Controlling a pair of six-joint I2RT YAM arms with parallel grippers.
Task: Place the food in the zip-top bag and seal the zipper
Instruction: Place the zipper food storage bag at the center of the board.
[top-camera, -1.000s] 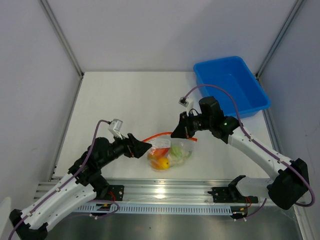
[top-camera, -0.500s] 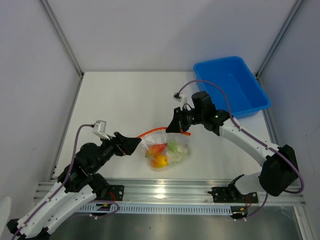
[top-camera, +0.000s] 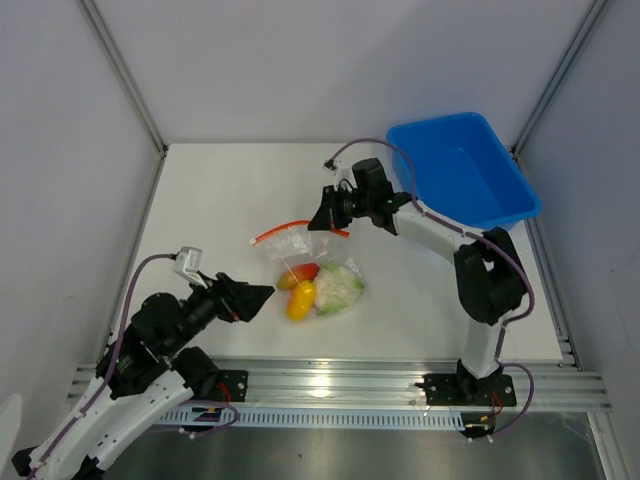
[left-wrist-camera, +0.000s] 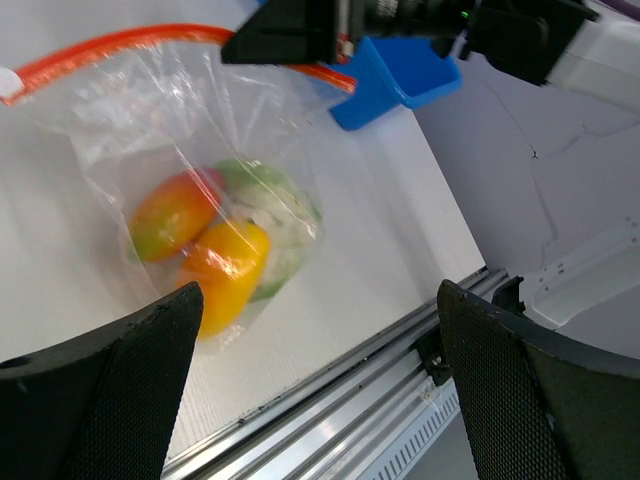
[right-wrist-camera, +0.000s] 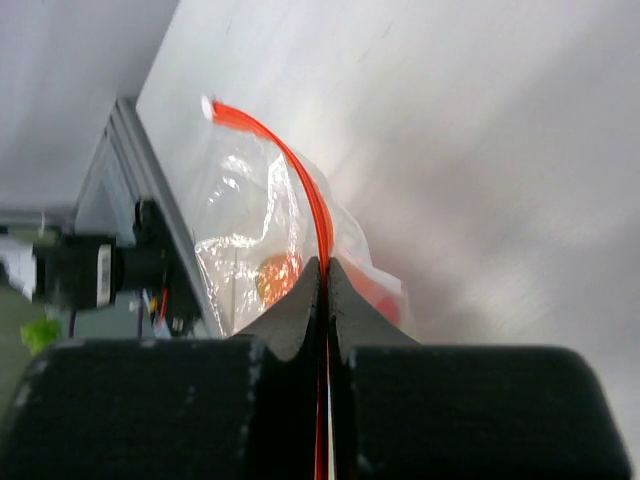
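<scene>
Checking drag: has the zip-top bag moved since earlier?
Yes. The zip-top bag has slid away from the near rail, its zipper pinched by the right gripper.

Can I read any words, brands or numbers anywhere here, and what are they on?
None readable: no words, labels or numbers show on the zip-top bag, its zipper, the blue bin, the left arm or the right arm in any view.
</scene>
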